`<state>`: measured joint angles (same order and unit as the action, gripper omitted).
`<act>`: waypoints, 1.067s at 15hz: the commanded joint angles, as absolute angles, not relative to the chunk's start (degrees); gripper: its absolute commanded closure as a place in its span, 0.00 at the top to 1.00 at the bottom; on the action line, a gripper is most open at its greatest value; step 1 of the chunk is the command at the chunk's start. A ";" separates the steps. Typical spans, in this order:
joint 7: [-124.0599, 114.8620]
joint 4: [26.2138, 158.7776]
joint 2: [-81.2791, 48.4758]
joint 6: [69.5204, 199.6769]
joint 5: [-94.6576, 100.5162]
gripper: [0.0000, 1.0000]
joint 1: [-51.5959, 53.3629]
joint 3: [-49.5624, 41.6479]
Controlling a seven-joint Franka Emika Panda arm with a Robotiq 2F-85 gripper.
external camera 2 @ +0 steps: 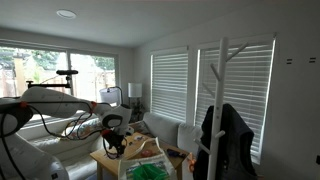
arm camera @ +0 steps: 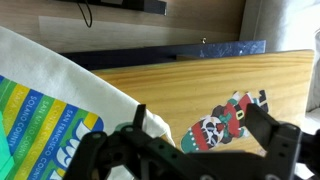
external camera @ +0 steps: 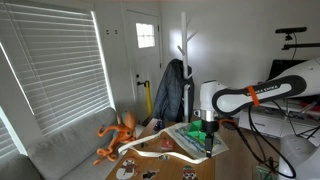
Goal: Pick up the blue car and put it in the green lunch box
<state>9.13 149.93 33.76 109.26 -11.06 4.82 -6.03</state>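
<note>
Gripper [arm camera: 195, 112] low over wooden table [arm camera: 200, 75], jaws spread open, gripping nothing. Red-and-white patterned sticker [arm camera: 225, 122] flat on table below jaws. Striped bag [arm camera: 50, 105] at left. Green lunch box [external camera: 199, 127] just beside gripper in an exterior view. Blue car not discernible.

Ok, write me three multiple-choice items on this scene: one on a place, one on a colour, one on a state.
1. Where is the dark coat?
A. on the floor
B. on the white coat rack
C. over a chair

2. What colour is the plush toy?
A. blue
B. purple
C. orange

3. How is the gripper?
A. open
B. shut on a toy car
C. shut on a cup

Answers: 1 B, it hangs from the rack's pole. 2 C, it shows plainly orange. 3 A, in the wrist view its jaws stand apart with bare table between.
</note>
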 commanded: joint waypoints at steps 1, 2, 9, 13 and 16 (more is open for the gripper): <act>9.60 149.82 33.68 109.05 -11.55 1.00 3.77 -5.10; 8.23 149.76 34.20 111.37 -11.24 1.00 3.85 -3.74; -1.66 141.71 28.61 133.07 -5.43 1.00 -0.18 1.00; -10.15 136.92 19.15 141.56 -1.14 1.00 -6.16 0.61; -16.11 131.99 11.01 141.67 0.12 1.00 -9.45 -0.62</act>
